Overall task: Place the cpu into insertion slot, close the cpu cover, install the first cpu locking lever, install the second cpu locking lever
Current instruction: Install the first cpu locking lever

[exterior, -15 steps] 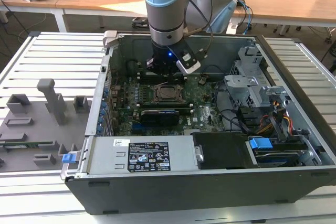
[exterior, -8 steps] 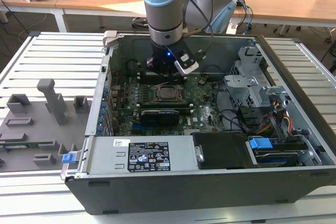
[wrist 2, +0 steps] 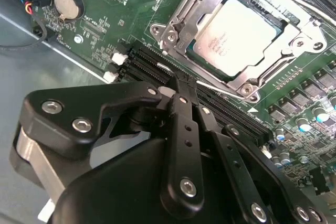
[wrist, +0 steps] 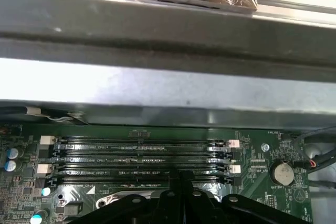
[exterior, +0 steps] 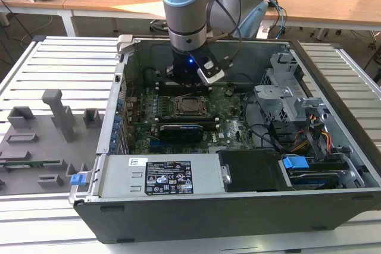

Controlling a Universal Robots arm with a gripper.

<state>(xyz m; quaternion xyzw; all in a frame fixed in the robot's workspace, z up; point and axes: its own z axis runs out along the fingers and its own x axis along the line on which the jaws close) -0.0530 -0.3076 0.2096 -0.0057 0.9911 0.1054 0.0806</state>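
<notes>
Arm (exterior: 184,10) reaches straight down into the open computer case (exterior: 238,218), wrist vertical near the case's far wall. Gripper (wrist 2: 181,83) narrow, fingers pressed together, tips over the memory slots (wrist: 142,156) and right at a thin silver locking lever (wrist 2: 226,91); can't tell whether it pinches it. cpu (wrist 2: 236,35) sits in the insertion slot (exterior: 189,105), mid-board, with the cpu cover (wrist 2: 181,17) down around it.

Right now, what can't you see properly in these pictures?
1. Second wrist view: the gripper covers part of the thin lever, so whether they touch is unclear.
2. Exterior view: the cpu is too small to tell from the cpu cover.
3. First wrist view: the gripper's black body hides the board beside the memory slots.
</notes>
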